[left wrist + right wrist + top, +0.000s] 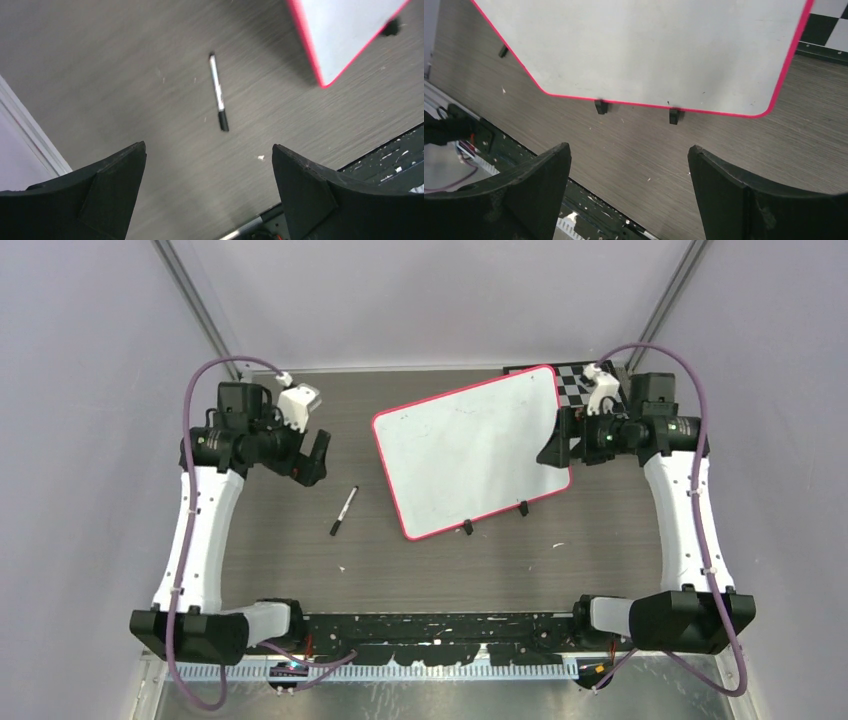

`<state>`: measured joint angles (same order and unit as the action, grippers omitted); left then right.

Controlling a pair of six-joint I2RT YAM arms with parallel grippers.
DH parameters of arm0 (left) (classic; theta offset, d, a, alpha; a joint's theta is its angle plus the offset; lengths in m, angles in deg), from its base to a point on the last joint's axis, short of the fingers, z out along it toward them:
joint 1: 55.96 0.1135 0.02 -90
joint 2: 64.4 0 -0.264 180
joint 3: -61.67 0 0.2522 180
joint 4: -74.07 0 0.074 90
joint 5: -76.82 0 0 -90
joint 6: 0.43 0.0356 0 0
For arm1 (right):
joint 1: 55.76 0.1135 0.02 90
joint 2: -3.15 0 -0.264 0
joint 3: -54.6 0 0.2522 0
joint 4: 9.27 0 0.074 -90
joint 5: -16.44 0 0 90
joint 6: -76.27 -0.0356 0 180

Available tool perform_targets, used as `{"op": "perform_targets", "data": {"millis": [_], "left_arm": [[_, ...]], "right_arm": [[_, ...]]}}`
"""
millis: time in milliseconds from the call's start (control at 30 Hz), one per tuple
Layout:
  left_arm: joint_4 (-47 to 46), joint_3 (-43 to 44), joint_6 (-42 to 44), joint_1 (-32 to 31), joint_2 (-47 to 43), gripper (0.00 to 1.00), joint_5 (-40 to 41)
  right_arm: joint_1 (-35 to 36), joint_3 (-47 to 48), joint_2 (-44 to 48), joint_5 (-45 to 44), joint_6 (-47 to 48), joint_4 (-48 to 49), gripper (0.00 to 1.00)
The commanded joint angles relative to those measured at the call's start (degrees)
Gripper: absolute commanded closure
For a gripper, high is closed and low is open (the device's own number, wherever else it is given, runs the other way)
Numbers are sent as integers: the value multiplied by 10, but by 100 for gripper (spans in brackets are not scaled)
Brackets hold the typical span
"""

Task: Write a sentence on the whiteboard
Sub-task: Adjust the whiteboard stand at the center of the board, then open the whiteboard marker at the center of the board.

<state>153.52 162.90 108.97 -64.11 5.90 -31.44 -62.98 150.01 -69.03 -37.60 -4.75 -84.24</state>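
The whiteboard [470, 448] lies tilted on the table, white with a pink-red rim and two black clips on its near edge. No sentence shows on it; its face is blank. It also shows in the left wrist view [345, 30] and the right wrist view [649, 50]. A black-and-white marker [344, 511] lies on the table left of the board, seen also in the left wrist view [218, 92]. My left gripper [316, 458] is open and empty, above the table left of the marker. My right gripper [556, 445] is open and empty over the board's right edge.
A black-and-white checkerboard [575, 380] lies behind the board's far right corner, partly under the right arm. Small white specks dot the wood-grain table [300, 550]. A black rail [440, 625] runs along the near edge between the arm bases.
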Motion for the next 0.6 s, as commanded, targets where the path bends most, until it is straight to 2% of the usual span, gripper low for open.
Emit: {"op": "perform_targets", "data": {"millis": [0, 167, 300, 400, 567], "left_arm": [[-69, -101, -33, 75, 22, 5, -2], [-162, -200, -107, 79, 47, 22, -10], [-227, -247, -138, 55, 73, 25, 20], [-281, -281, -173, 15, 92, 29, 104], [-374, -350, -213, -10, 94, 34, 132]], "right_arm": [[50, -21, 5, -73, 16, 15, 9], [63, -26, 0, -76, 13, 25, 9], [62, -26, 2, -79, 22, 25, 9], [62, -32, 3, -84, 25, 29, 9], [62, -43, 0, -81, 28, 35, 9]]}}
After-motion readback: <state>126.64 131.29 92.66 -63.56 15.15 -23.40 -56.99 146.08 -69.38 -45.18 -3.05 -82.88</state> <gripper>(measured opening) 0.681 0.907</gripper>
